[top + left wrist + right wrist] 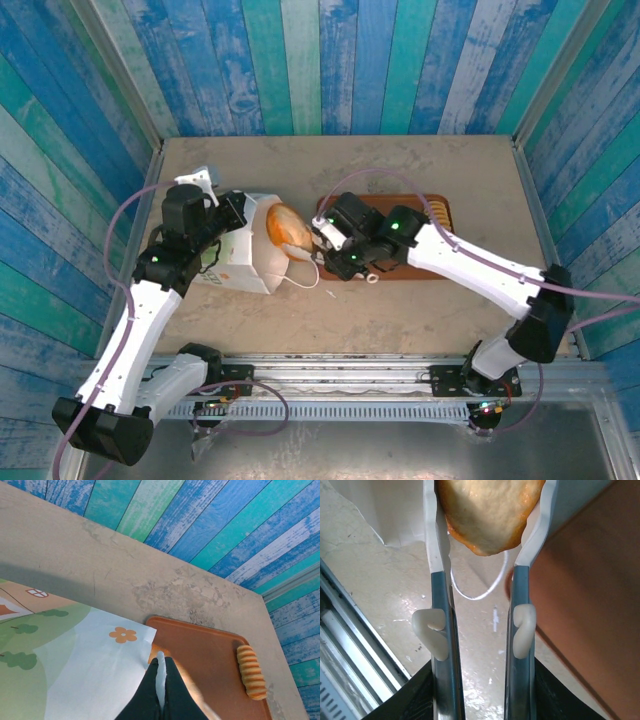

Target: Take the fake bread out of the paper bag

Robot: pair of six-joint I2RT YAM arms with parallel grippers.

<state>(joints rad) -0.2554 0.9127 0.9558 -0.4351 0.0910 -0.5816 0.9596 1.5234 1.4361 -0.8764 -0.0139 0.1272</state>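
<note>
Fake bread loaf (490, 515) — clamped in right pincer (487, 530) | at paper bag (235, 262) mouth

White arm links (455, 262), black joints (545, 325), green lights (397, 226), lilac cables (127, 213); grey metal fingers (444, 670) with white tips.

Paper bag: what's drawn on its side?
The paper bag has green hills, trees and an orange flower on white; best in left wrist view.
</note>
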